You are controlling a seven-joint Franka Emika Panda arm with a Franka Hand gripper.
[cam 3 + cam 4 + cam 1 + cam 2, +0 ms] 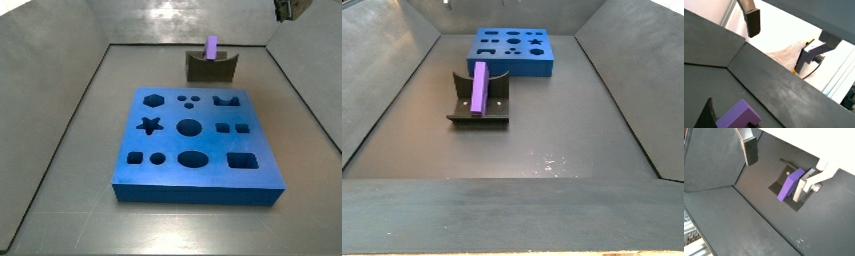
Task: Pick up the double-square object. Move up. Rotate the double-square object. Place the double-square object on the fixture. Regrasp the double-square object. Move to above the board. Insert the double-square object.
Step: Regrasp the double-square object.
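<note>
Block: the purple block rests on the fixture, apart from the gripper.
Block axis: in a side view it stands upright, long axis vertical, rising above the fixture's top; in a side view from the other end it reads as a long bar leaning back against the bracket.
Prongs: which end carries them cannot be told.
Board: the blue board lies flat beside the fixture, cut-outs empty, not touching it.
Gripper: high above the floor, at the picture's upper corner in a side view, barely in frame.
Gripper state: the wrist views show one padded finger and another set well apart, nothing between them.
Wrist-only detail: a wrist view looks down on the block in the fixture; another shows only a corner of the block.
</note>
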